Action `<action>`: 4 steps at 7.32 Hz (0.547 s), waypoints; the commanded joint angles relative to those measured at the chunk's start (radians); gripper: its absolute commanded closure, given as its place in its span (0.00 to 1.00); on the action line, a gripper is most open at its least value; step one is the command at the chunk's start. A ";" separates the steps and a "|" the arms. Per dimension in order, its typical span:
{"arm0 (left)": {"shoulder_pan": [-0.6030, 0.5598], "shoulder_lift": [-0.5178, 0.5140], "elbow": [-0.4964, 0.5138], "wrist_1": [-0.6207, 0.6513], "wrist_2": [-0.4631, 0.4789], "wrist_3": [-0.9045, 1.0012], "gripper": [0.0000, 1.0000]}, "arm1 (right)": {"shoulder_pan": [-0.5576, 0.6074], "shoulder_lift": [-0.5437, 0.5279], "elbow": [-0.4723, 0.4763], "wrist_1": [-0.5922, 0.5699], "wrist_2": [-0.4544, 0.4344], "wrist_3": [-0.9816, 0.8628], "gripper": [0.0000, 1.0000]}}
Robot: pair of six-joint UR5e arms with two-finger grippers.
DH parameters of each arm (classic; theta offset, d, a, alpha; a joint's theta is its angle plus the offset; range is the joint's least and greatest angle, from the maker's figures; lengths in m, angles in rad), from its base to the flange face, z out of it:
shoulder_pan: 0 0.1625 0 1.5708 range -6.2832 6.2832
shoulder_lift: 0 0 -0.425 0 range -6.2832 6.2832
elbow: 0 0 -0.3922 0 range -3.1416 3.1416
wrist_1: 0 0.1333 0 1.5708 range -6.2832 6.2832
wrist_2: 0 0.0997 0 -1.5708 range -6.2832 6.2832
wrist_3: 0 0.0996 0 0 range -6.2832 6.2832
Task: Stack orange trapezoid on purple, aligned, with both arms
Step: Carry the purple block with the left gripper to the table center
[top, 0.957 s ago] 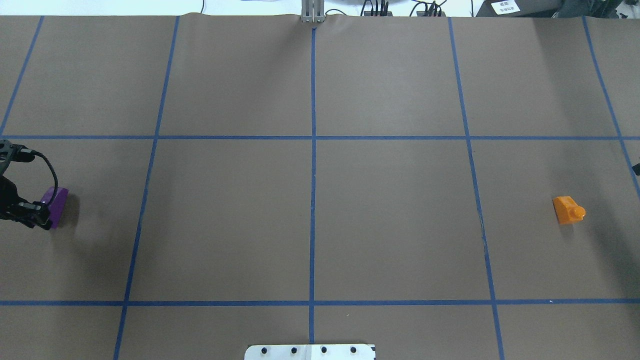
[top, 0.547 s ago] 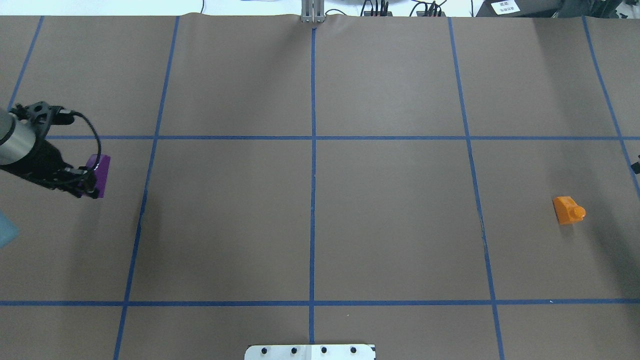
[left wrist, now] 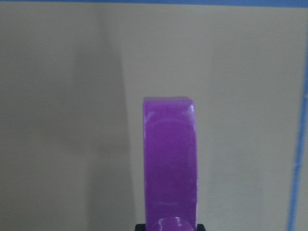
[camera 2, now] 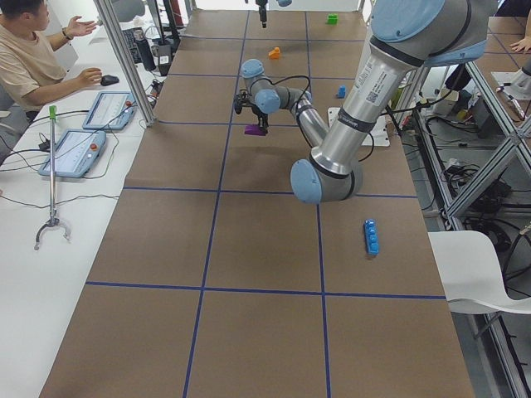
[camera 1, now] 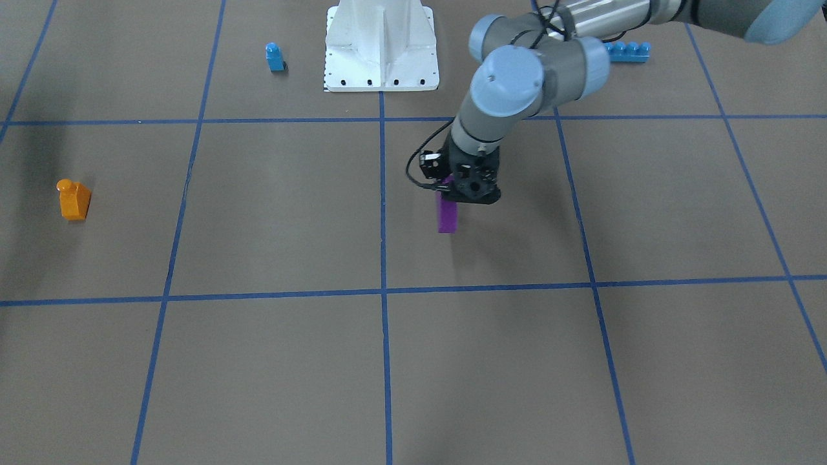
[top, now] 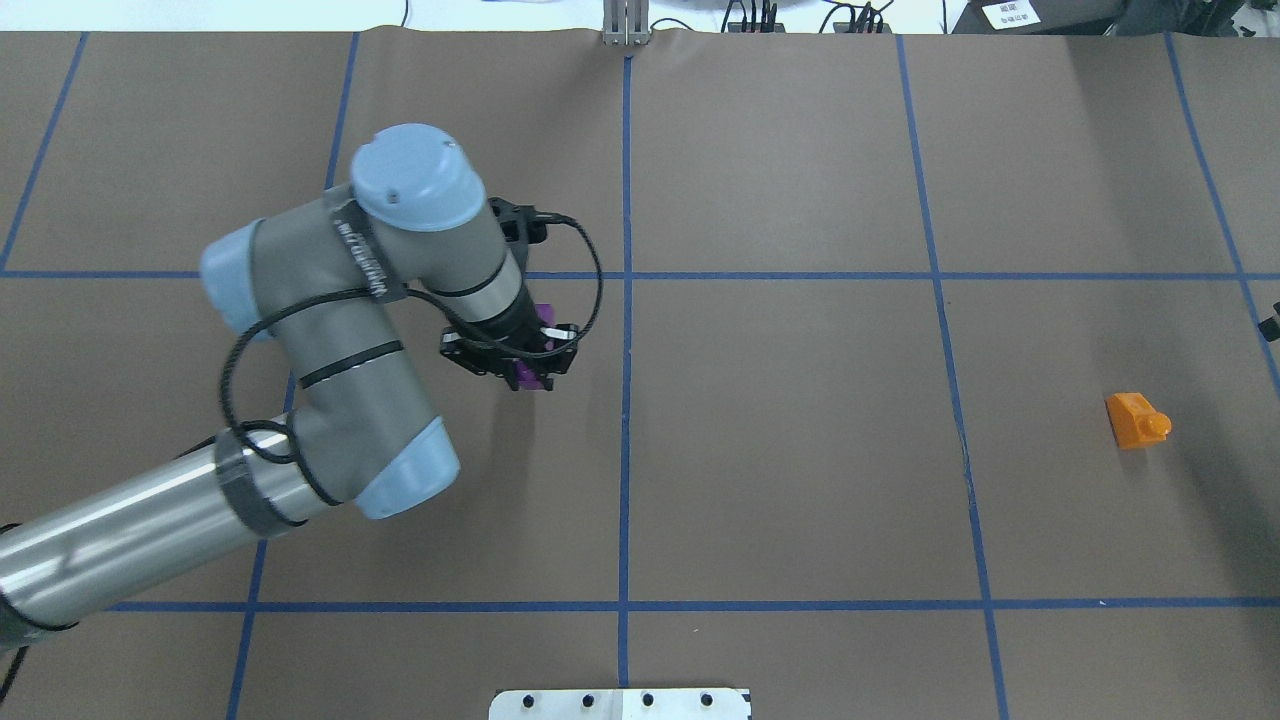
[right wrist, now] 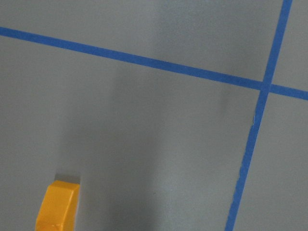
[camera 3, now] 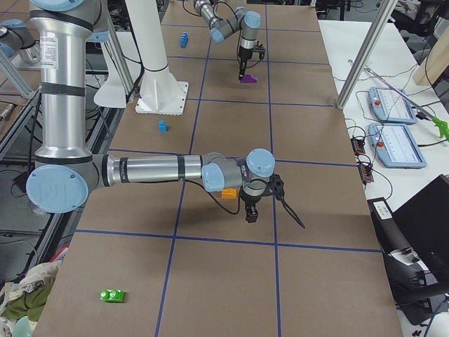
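Open table point(camera 1: 271, 213) lies between the purple point(camera 1: 446, 216) and the orange trapezoid point(camera 1: 74, 201), well apart.

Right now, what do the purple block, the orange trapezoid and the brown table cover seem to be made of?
Purple block: likely moulded plastic, glossy; pale highlights run along its smooth face. Orange trapezoid: probably the same glossy plastic; its stud shines. Table cover: seems matte brown paper, with faint wrinkles near the far edge.
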 commanded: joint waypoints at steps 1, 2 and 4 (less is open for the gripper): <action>0.033 -0.130 0.150 0.006 0.014 -0.010 1.00 | 0.000 0.000 0.001 0.000 0.001 0.002 0.00; 0.050 -0.131 0.171 -0.007 0.016 -0.062 1.00 | 0.000 0.000 -0.001 0.000 0.001 0.002 0.00; 0.056 -0.154 0.211 -0.011 0.020 -0.071 1.00 | 0.000 0.000 -0.003 -0.002 0.001 0.000 0.00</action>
